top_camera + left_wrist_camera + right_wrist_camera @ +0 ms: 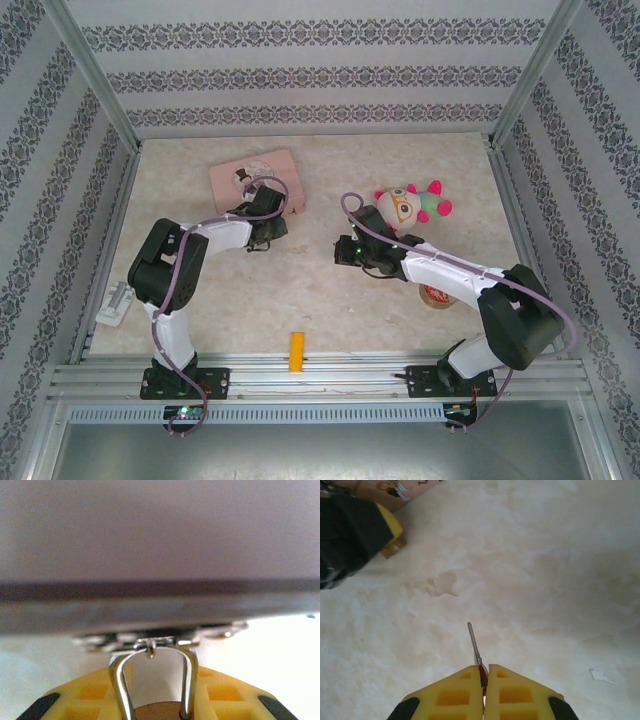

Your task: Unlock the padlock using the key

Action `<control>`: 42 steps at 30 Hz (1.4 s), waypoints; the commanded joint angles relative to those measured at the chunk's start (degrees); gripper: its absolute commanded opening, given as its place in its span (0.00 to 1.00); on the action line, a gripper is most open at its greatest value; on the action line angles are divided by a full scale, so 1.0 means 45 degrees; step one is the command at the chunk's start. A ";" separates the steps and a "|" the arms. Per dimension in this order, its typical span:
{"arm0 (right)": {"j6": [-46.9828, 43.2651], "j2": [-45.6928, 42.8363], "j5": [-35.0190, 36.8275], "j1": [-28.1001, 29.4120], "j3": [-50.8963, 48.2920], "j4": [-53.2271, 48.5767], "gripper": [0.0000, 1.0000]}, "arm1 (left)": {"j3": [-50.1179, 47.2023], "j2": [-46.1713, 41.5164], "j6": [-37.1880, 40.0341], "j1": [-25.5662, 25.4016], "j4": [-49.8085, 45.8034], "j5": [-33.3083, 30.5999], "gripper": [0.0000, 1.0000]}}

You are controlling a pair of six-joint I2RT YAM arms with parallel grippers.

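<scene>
On my overhead feed the yellow block (296, 351) lies nearest, at the table's (310, 295) front edge between the two arm bases. The left arm rises from its base, folds at the elbow and reaches forward and to the right. The right arm leans in from the right, its forearm low above a tape roll (437, 295), wrist pointing left. The two wrists face each other, well apart.

The right gripper (484, 674) is pinched tight on the key (474, 647). The head is buried between the yellow pads and the thin blade sticks straight out over the marbled tabletop, tilted a little left.

The left gripper (157, 702) is clamped on the padlock (157, 713), its brass body sitting between the yellow fingers (85, 697). The silver shackle points away at the side wall of the pink tin (160, 540), very close; I cannot tell whether it touches.

Farther back, the tin's lid carries a cartoon figure, any lettering too small for me to read. A plush toy (410, 205) sits beyond the right gripper.
</scene>
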 commanded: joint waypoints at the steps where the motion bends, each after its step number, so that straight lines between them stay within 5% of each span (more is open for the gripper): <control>1: 0.0044 -0.0410 0.0370 0.0244 -0.0637 0.0773 0.00 | -0.0737 -0.0668 -0.1061 -0.0551 0.0886 0.1587 0.13; 14: -0.0113 -0.0078 0.1407 0.1910 -0.3320 0.5301 0.00 | -0.2059 -0.1407 -0.3245 -0.1947 0.2717 0.2741 0.13; 18: -0.0472 0.0671 0.1331 0.2361 -0.3602 0.7139 0.00 | -0.2062 -0.1262 -0.3416 -0.2208 0.3209 0.3167 0.23; 25: -0.0394 0.1686 0.1441 0.2550 -0.3820 0.9032 0.00 | -0.2202 -0.1091 -0.3684 -0.2218 0.3789 0.3658 0.23; 42: 0.0056 0.2567 0.2104 0.2167 -0.3342 0.9722 0.00 | -0.2244 -0.0867 -0.3823 -0.2218 0.4277 0.4287 0.22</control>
